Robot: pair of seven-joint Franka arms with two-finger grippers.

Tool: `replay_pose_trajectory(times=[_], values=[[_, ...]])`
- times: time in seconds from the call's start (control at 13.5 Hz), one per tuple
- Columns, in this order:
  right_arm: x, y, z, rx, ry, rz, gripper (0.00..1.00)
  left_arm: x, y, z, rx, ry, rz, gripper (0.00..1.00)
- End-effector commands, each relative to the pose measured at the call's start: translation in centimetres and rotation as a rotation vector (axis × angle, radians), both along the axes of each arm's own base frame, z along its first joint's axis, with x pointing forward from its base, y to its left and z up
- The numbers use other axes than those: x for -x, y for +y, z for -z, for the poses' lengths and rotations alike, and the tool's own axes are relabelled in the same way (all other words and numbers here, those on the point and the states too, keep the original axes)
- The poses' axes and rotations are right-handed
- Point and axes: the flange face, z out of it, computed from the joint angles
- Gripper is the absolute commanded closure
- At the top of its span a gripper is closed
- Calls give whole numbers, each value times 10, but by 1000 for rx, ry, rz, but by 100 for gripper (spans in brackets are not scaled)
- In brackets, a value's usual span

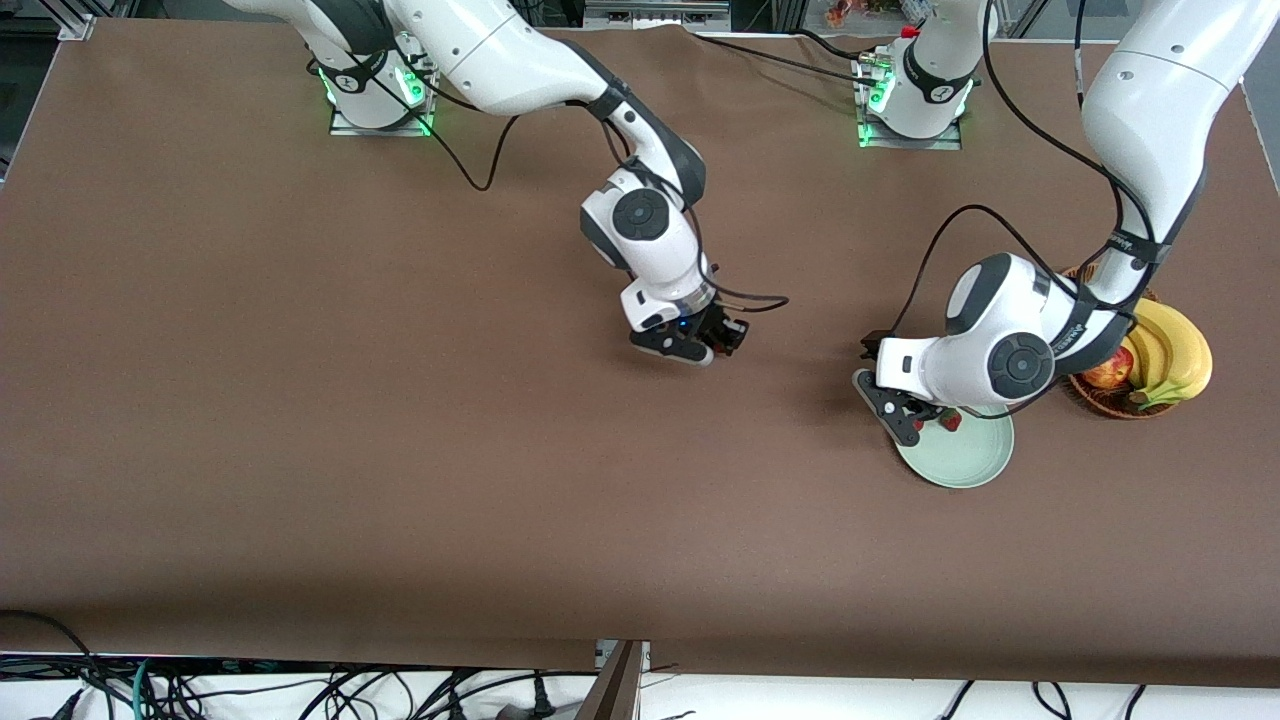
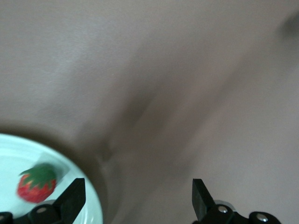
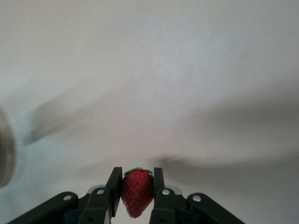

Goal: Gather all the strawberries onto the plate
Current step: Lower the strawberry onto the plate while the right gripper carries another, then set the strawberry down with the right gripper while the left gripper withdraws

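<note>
— How far is the task?
— Two small red strawberries lie in the pale mint-green round plate (image 1: pixel 968 462); left gripper (image 2: pixel 135 200) stands wide over its rim.
— And the rest?
— Right gripper (image 3: pixel 137 186) pinches a third strawberry (image 3: pixel 137 190) above the brown table (image 1: pixel 300 400). A fourth I cannot see.

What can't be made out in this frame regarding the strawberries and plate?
- Total berry count: the front view shows two strawberries on the plate; the left hand and wrist cover the plate's upper part.
- The held strawberry: barely visible in the front view inside the right hand.
- Basket: partly hidden by the left arm.
</note>
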Motion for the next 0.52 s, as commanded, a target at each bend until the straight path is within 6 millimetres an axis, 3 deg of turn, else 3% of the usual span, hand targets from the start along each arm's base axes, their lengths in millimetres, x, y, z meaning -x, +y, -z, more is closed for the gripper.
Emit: replay_pose_trajectory(times=[0.0,0.3,0.45], values=[[-7,4,-1,-14,-24,11,0,6,0,0,-10,-13,-23,0],[-41,-23,-37,14,-50,6,0,9,-13,-2,-22,-13,-54,0],[-71,-58,-68,67,-29,-75,0,12,-28,-4,-37,-14,-85,0]])
